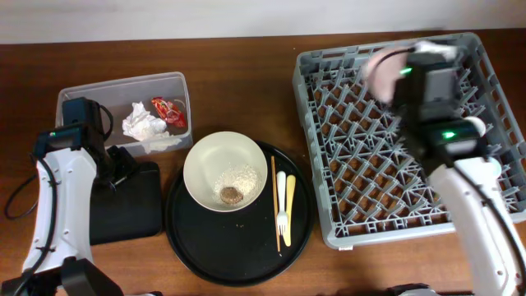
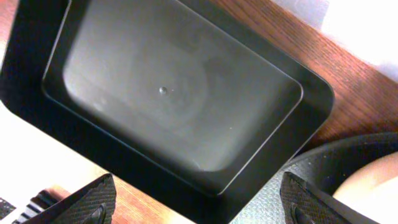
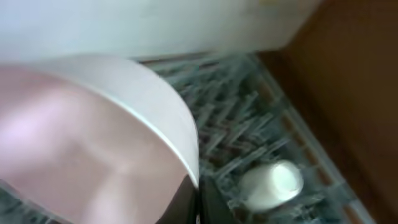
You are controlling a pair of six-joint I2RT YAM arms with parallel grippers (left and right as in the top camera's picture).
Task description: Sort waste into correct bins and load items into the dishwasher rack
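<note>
My right gripper [image 3: 198,202] is shut on the rim of the small pink bowl [image 1: 380,70], held above the far part of the grey dishwasher rack [image 1: 329,189]; the bowl fills the left part of the right wrist view [image 3: 81,149]. A white cup [image 3: 272,184] lies in the rack below. My left gripper [image 2: 198,208] is open and empty above the flat black tray [image 1: 127,205], which also shows in the left wrist view [image 2: 174,87]. The clear tub [image 1: 82,92] holds white tissues [image 1: 144,126] and a red wrapper [image 1: 168,111]. The cream bowl [image 1: 205,156] holds rice [image 1: 238,177] and a brown bit [image 1: 230,195].
The round black tray [image 1: 189,238] carries the cream bowl, a wooden chopstick [image 1: 274,201], and pale yellow and white cutlery [image 1: 284,205]. The rack fills the right half of the table. Brown table [image 1: 246,90] surrounds everything.
</note>
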